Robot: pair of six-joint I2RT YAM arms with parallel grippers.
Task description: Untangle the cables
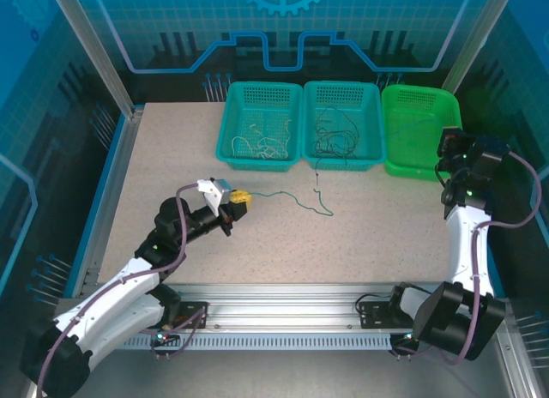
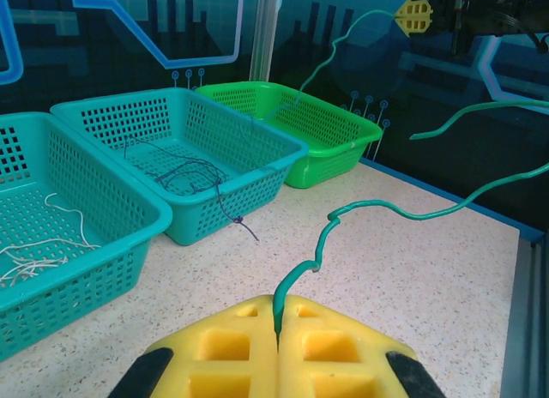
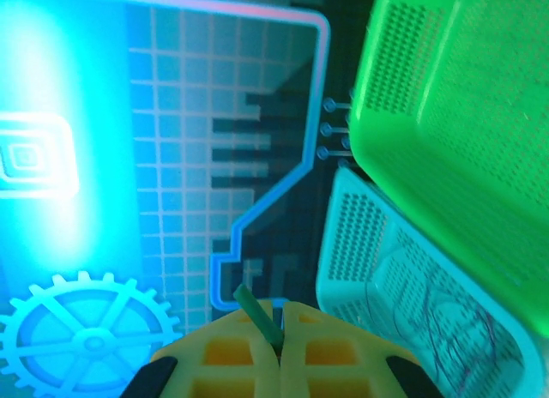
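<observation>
Pinching green cable (image 2: 302,272) — left gripper (image 2: 279,310), right gripper (image 3: 281,319) nipping green strand (image 3: 256,315), wrist close-ups.

The end of the green cable (image 2: 324,239) is hidden between the pressed pads of the left gripper (image 2: 279,316). The left wrist view's edge cuts off the leftmost teal basket (image 2: 103,179).

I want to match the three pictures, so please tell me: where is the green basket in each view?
Top view: the green basket is rightmost in the row of three baskets.
Left wrist view: green basket, upper centre, farthest in the row.
Right wrist view: green basket, upper right, tilted.
Shared landmark: the blue-green basket beside it, holding dark wires.
</observation>
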